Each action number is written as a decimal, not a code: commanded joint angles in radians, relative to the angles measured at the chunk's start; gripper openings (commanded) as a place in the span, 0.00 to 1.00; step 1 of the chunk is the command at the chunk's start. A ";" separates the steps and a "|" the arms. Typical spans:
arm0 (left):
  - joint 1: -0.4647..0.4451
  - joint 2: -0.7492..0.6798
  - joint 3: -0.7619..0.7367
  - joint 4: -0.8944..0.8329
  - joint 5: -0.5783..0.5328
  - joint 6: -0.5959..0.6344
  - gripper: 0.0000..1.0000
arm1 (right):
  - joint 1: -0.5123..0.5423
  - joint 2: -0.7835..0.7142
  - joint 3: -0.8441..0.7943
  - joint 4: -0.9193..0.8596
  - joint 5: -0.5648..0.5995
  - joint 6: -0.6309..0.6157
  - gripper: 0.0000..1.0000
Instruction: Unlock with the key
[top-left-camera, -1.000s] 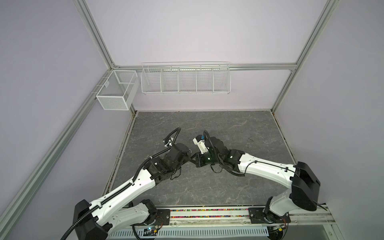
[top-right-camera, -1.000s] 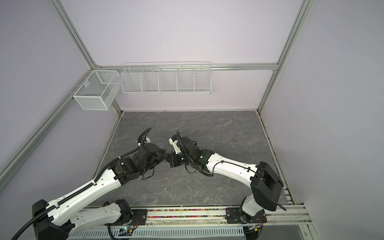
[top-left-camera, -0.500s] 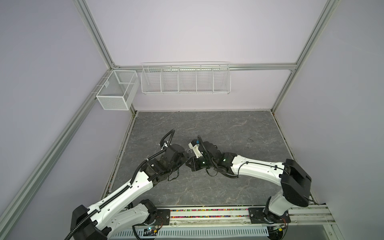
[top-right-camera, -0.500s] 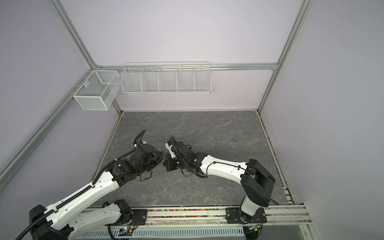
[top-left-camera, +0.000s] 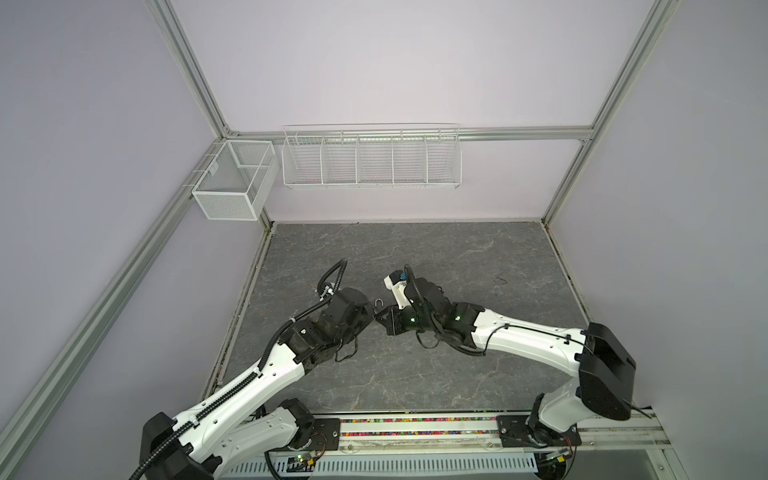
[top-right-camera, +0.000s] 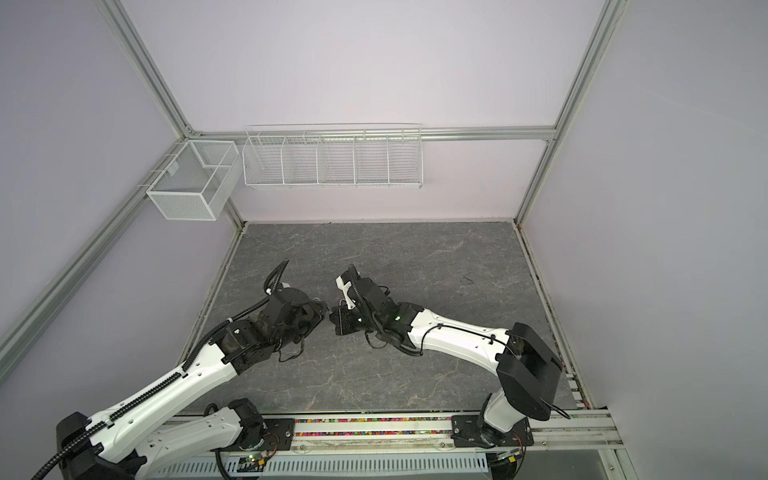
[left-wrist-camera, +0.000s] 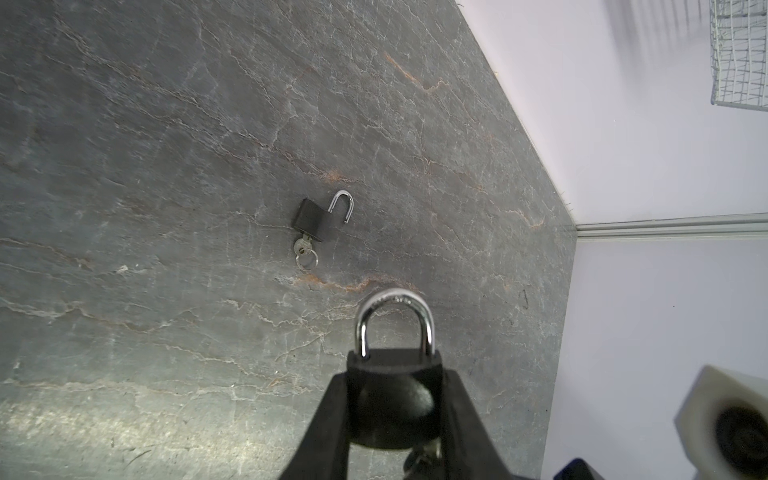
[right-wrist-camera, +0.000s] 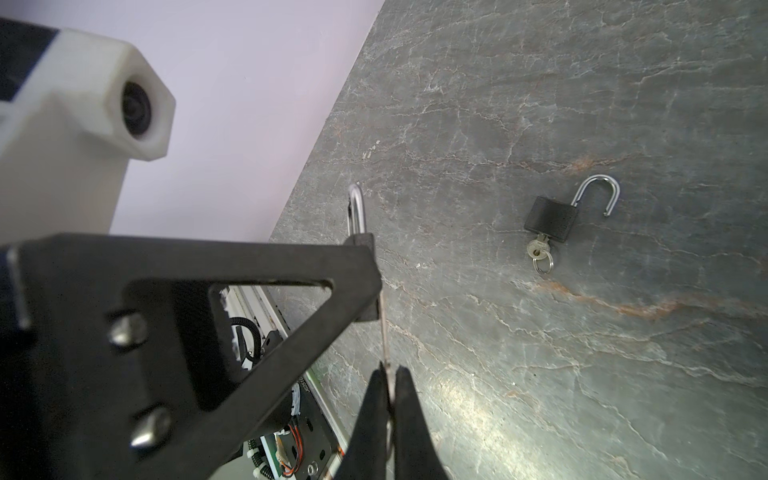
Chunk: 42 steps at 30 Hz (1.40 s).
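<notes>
Padlock (left-wrist-camera: 392, 368), a blocky matte-black body under a polished steel U-shackle (left-wrist-camera: 395, 316) seated shut, is raised above the surface (top-left-camera: 415, 257), a dark slate-like slab veined pale and rust; the left gripper (left-wrist-camera: 395, 395) clamps its flat sides between black wedge fingers; the right gripper (right-wrist-camera: 388, 374) is pinched tight on the key (right-wrist-camera: 385, 332), a thin bright blade seen edge-on, reaching the body's underside; a second padlock (right-wrist-camera: 550, 218) lies flat well apart, hoop swung open, a small ringed key (right-wrist-camera: 539, 250) in it.

A white wire rack (top-left-camera: 371, 158) and mesh bin (top-left-camera: 226, 203) hang above the grey table (top-left-camera: 457, 257).
</notes>
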 joint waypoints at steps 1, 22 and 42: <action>0.005 -0.017 -0.001 0.009 -0.024 -0.036 0.00 | 0.010 0.006 -0.011 0.057 -0.036 0.022 0.07; 0.006 -0.035 -0.008 0.011 -0.051 -0.048 0.00 | 0.042 0.013 0.019 0.022 -0.015 0.001 0.07; 0.006 -0.056 -0.024 0.024 -0.027 -0.053 0.00 | 0.039 0.033 0.045 -0.007 0.034 0.006 0.07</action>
